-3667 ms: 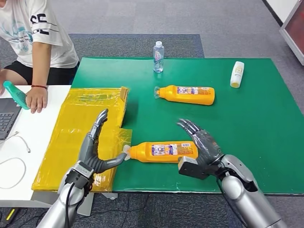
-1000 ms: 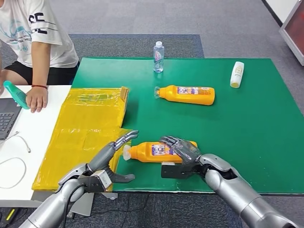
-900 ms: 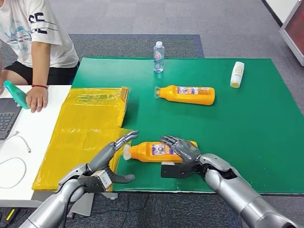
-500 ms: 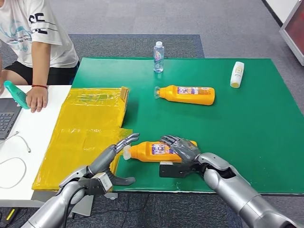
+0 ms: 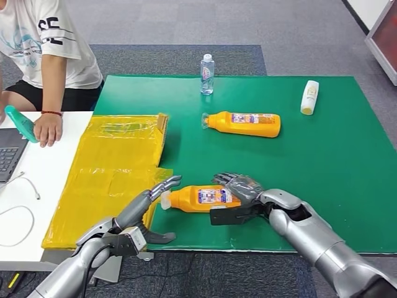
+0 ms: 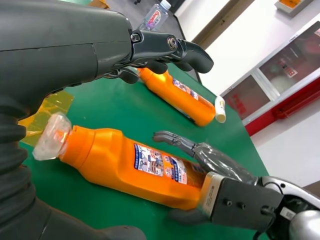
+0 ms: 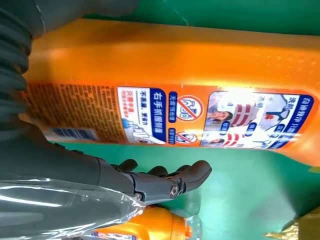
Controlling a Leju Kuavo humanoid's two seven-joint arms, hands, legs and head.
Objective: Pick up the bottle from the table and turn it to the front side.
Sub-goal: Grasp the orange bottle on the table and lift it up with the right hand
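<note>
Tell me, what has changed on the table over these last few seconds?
The right hand came down from beside the near orange bottle and settled open over its base end. The left hand tipped from upright to roughly level, held up near the cap. The bottle still lies on the green mat; the far orange bottle stayed put.

An orange bottle (image 6: 124, 162) lies on its side on the green worktop (image 6: 109, 107), its clear cap (image 6: 52, 136) toward the left hand (image 6: 68, 47), whose dark fingers (image 6: 181, 50) reach out above it without touching it. The right hand (image 6: 226, 185) sits at the bottle's base end, fingers laid over the top of the body and the thumb underneath. A second orange bottle (image 6: 177, 95) lies farther off, a small white bottle (image 6: 220, 109) just beyond its base. A clear water bottle (image 6: 153, 17) stands at the far edge.
</note>
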